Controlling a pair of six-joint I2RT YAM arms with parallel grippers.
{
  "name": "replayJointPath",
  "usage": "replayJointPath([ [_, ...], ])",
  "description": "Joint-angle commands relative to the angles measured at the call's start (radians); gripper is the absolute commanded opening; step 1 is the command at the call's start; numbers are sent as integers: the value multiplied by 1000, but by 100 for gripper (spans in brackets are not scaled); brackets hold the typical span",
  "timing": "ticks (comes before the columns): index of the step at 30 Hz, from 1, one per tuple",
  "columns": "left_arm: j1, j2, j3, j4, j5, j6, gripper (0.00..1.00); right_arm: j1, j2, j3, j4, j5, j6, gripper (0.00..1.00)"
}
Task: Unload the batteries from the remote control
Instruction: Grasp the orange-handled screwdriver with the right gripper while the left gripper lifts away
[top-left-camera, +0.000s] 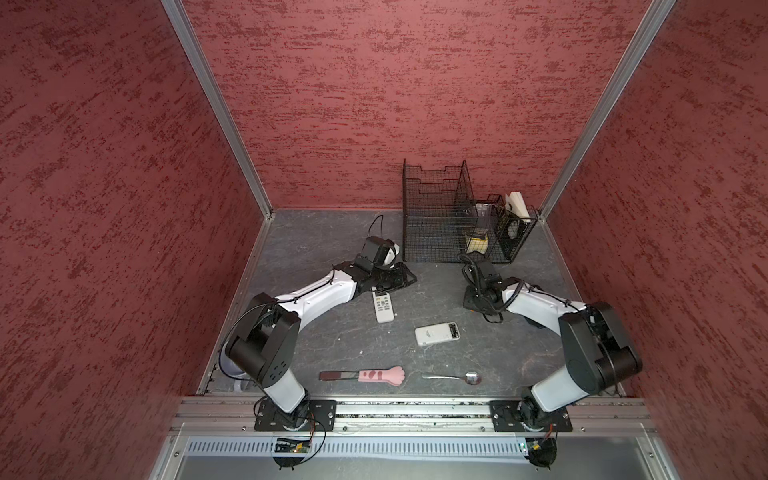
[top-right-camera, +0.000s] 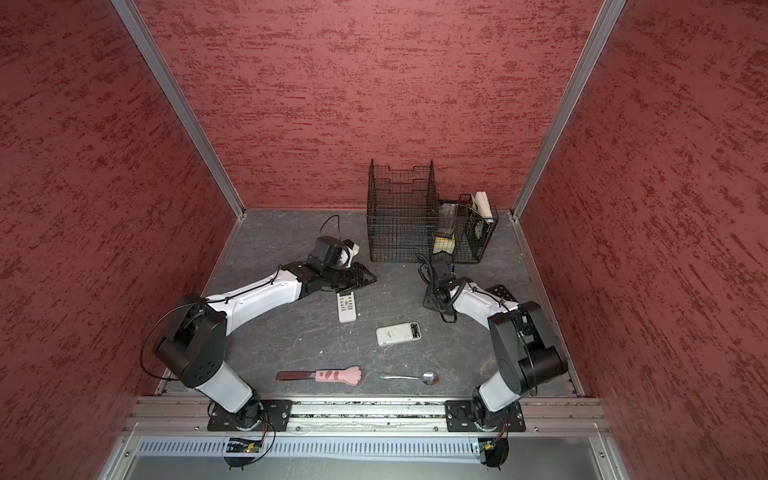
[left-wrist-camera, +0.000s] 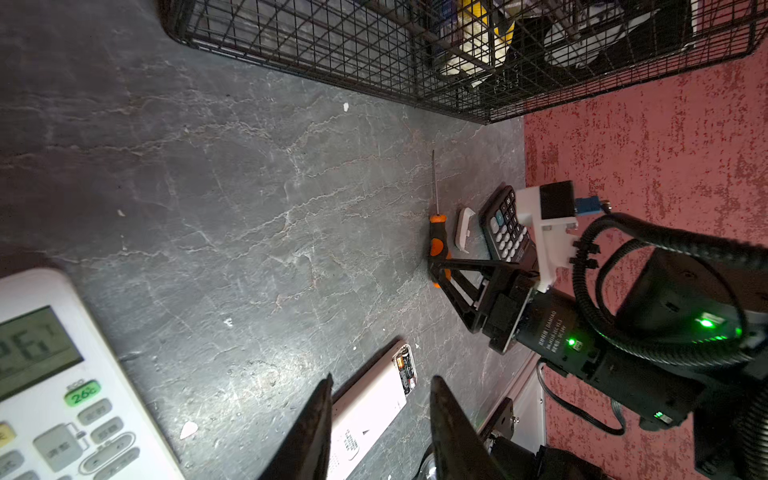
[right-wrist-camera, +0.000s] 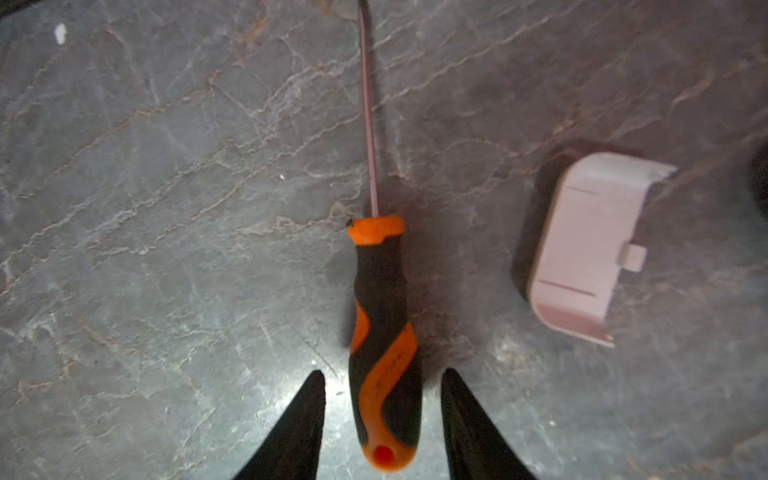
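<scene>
A white remote control (top-left-camera: 432, 336) lies face down mid-table with its compartment open, and the dark batteries (top-left-camera: 453, 331) show inside; they also show in the left wrist view (left-wrist-camera: 405, 368). Its white cover (right-wrist-camera: 582, 249) lies loose on the table. My right gripper (right-wrist-camera: 383, 371) is open, its jaws standing apart on either side of the orange-handled screwdriver (right-wrist-camera: 380, 291), which lies flat on the table. My left gripper (left-wrist-camera: 383, 377) is open and empty, up by a second white remote (top-left-camera: 383, 306) that lies buttons up. In both top views the screwdriver is hidden under the right gripper (top-left-camera: 471, 300).
A black wire basket (top-left-camera: 436, 216) holding items stands at the back right. A pink paw-shaped spatula (top-left-camera: 374, 376) and a spoon (top-left-camera: 457, 377) lie near the front edge. A dark calculator (left-wrist-camera: 507, 224) lies beside the cover, close to the red right wall.
</scene>
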Motion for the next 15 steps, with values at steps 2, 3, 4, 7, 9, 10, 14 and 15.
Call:
replayJointPath([
  [2, 9, 25, 2, 6, 7, -5, 39, -6, 32, 17, 48, -36, -22, 36],
  [3, 11, 28, 4, 8, 9, -6, 39, -6, 33, 14, 49, -38, -22, 28],
  [4, 14, 30, 6, 9, 12, -6, 39, -6, 32, 12, 49, -38, -24, 24],
  [7, 14, 34, 18, 9, 17, -11, 39, -6, 6, -2, 58, -37, -34, 11],
  [9, 16, 35, 25, 11, 28, -16, 39, -7, -30, -21, 75, -56, -45, 6],
  [10, 19, 32, 24, 17, 39, -23, 39, -6, -57, -30, 83, -75, -54, 5],
  [14, 42, 7, -13, 69, 83, -66, 44, 2, -203, -66, 82, -164, -91, 3],
  [15, 45, -5, -23, 78, 84, -72, 44, 8, -233, -70, 72, -180, -97, 3],
])
